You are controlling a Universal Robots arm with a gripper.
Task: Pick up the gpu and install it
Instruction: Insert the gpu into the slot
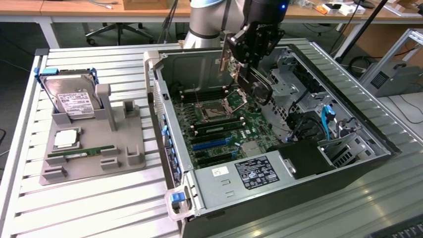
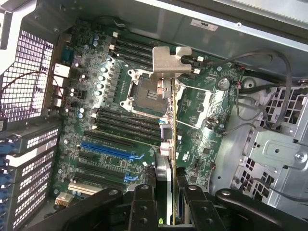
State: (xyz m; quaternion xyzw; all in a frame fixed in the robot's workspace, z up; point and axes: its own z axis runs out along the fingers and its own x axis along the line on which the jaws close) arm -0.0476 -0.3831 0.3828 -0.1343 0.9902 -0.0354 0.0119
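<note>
Installation step in hand. The gripper (image 2: 166, 190) has its fingers clamped on the gpu (image 2: 169, 61), held edge-on above the motherboard (image 2: 202, 120) inside the computer case (image 1: 191, 64), not seated. Judgement: seating calls for aligning its edge squarely over a slot.

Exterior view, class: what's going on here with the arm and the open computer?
The robot arm's hand is shut on the gpu, holding it on edge inside the open computer case, over the motherboard. The card does not look seated in a slot yet. On the grey holder at the exterior view's left, the hard drive and the memory stick sit untouched.
</note>
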